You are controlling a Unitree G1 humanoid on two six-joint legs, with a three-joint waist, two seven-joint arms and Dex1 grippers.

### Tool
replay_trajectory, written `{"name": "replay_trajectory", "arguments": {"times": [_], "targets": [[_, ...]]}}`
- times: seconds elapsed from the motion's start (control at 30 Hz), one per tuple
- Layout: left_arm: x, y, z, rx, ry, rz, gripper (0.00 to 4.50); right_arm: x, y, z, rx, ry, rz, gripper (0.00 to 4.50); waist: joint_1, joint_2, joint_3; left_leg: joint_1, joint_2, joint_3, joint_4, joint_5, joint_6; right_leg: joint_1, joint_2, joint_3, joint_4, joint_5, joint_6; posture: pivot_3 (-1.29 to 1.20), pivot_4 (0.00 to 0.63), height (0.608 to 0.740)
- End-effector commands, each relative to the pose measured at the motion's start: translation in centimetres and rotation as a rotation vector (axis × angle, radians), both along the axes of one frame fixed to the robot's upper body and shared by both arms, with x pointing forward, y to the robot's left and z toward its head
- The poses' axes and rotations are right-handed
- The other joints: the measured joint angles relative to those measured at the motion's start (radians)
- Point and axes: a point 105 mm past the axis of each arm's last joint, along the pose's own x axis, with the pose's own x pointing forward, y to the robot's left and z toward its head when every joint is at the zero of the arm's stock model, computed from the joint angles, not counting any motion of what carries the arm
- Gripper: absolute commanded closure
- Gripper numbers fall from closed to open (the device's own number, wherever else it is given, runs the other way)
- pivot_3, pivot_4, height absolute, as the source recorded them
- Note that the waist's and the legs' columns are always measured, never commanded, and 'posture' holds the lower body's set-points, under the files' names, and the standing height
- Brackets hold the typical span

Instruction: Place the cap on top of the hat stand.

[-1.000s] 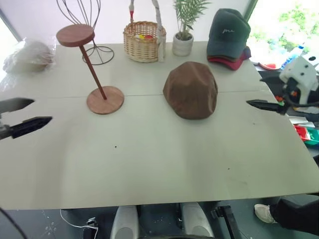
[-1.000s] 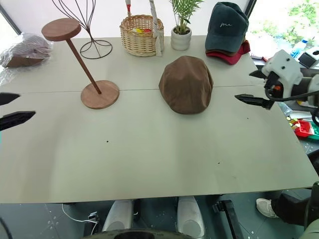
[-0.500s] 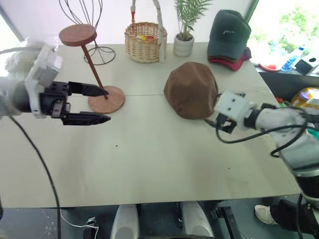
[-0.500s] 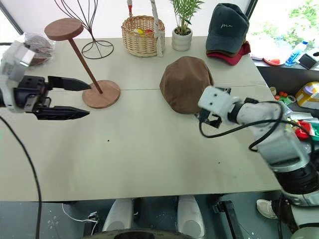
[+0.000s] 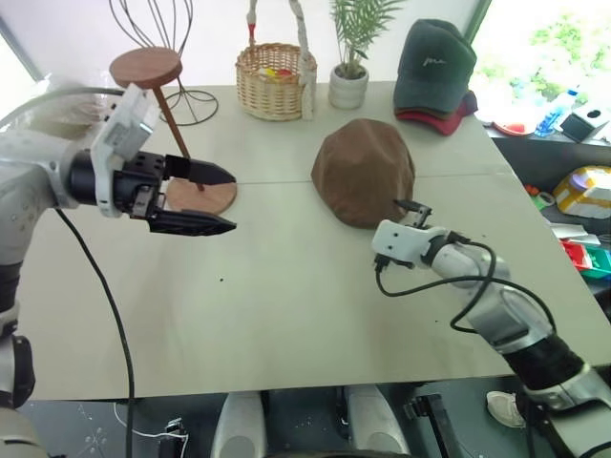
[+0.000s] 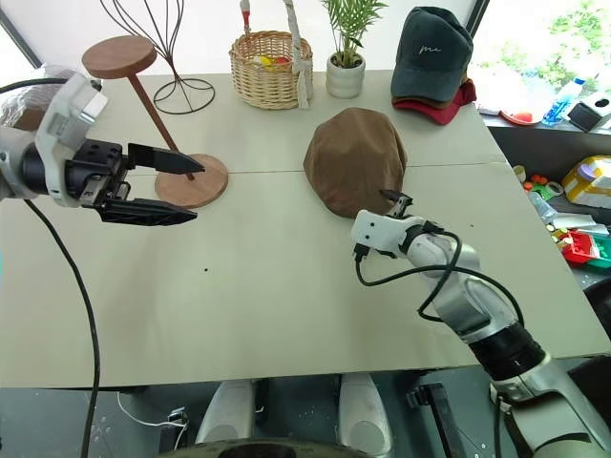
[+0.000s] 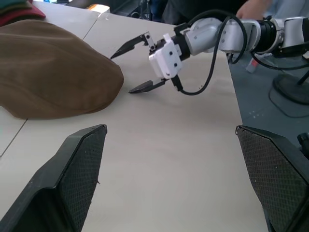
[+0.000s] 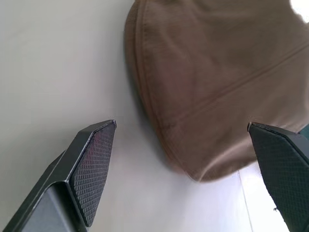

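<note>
Far across counter [image 5: 286, 286] from both grippers: wicker basket [image 5: 275, 80], potted plant [image 5: 350, 76], green cap [image 5: 436, 65] on red cap [image 5: 431, 117], wire stand [image 5: 172, 43].

My right pincer [image 7: 133, 65] stood spread just beside the cap [image 5: 365, 170], bare table [image 5: 286, 315] all around it. The hat stand [image 5: 167, 124] had open air above its disc, though my left pincer [image 5: 221, 199] hung in front of its base.

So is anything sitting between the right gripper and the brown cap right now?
Nothing visible. The right gripper is open at the near edge of the cap, with bare table between them in the right wrist view.
</note>
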Motion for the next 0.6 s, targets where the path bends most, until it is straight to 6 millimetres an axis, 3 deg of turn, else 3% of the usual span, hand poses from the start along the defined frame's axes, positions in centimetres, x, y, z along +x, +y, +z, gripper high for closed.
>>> {"name": "replay_trajectory", "arguments": {"times": [0.03, 0.37, 0.6], "targets": [[-0.1, -0.1, 0.9, 0.0, -0.048, -0.004, 0.0, 1.1, 0.8, 0.2, -0.051, -0.063, 0.036, 0.03, -0.001, 0.0, 0.0, 0.0, 0.0, 0.0, 0.0, 0.0, 0.0, 0.0, 0.0, 0.0, 0.0, 0.0, 0.0, 0.0, 0.15, 0.728], [-0.1, -0.4, 1.8, -0.038, -0.063, 0.003, 0.0, 5.3, -0.2, -1.3, -0.241, -0.155, 0.046, 0.03, -0.003, -0.002, -0.001, 0.002, 0.0, -0.002, 0.001, 0.0, 0.0, 0.004, 0.001, 0.0, 0.0, 0.0, 0.0, 0.0, 0.15, 0.728], [-0.2, -0.2, 2.0, -0.04, -0.071, 0.014, 0.0, 5.4, -2.2, -0.9, -0.306, -0.187, 0.026, 0.03, 0.004, -0.003, -0.002, 0.002, 0.0, -0.003, 0.002, 0.0, 0.0, 0.006, 0.001, 0.0, 0.0, 0.0, 0.0, 0.0, 0.15, 0.728]]}}
